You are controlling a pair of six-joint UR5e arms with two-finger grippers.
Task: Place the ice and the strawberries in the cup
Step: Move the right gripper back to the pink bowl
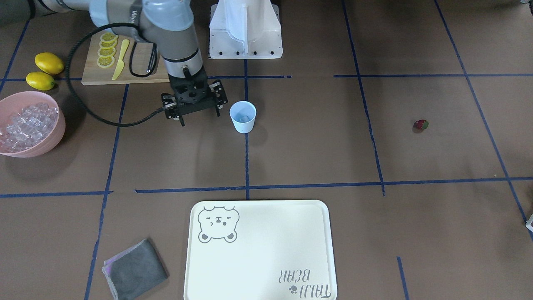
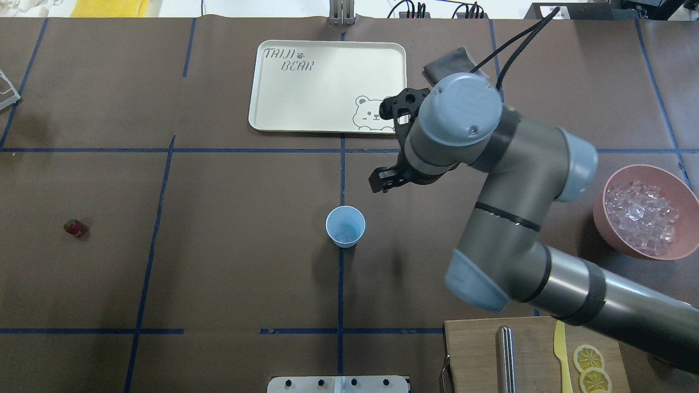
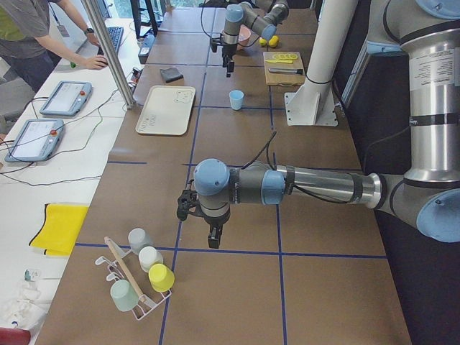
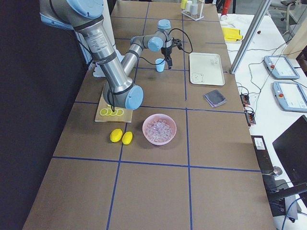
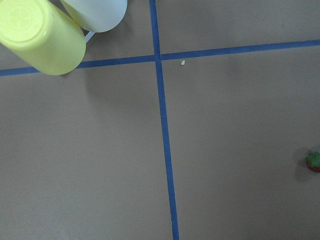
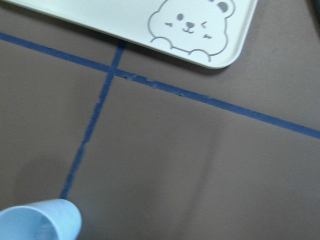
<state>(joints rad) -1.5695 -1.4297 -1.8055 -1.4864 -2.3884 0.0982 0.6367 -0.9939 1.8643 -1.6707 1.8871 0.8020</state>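
The pale blue cup point(image 1: 242, 117) stands upright at the table's middle, also in the overhead view point(image 2: 345, 225) and at the right wrist view's lower left point(image 6: 37, 222). At least one clear ice cube point(image 1: 246, 119) lies inside it. My right gripper point(image 1: 200, 118) hangs open and empty beside the cup, toward the pink ice bowl point(image 1: 50, 139), which holds many ice cubes point(image 1: 26, 125). The strawberry point(image 1: 421, 124) lies alone far across the table, also at the left wrist view's right edge point(image 5: 314, 161). My left gripper point(image 3: 213, 241) hovers over bare table; it is open and empty.
A cream bear tray point(image 1: 258, 250) and a grey cloth point(image 1: 135, 268) lie on the operators' side. Two lemons point(image 1: 49, 62), a cutting board point(image 1: 143, 71) with lemon slices and a yellow knife sit by the robot. A rack of cups point(image 3: 136, 277) stands near my left gripper.
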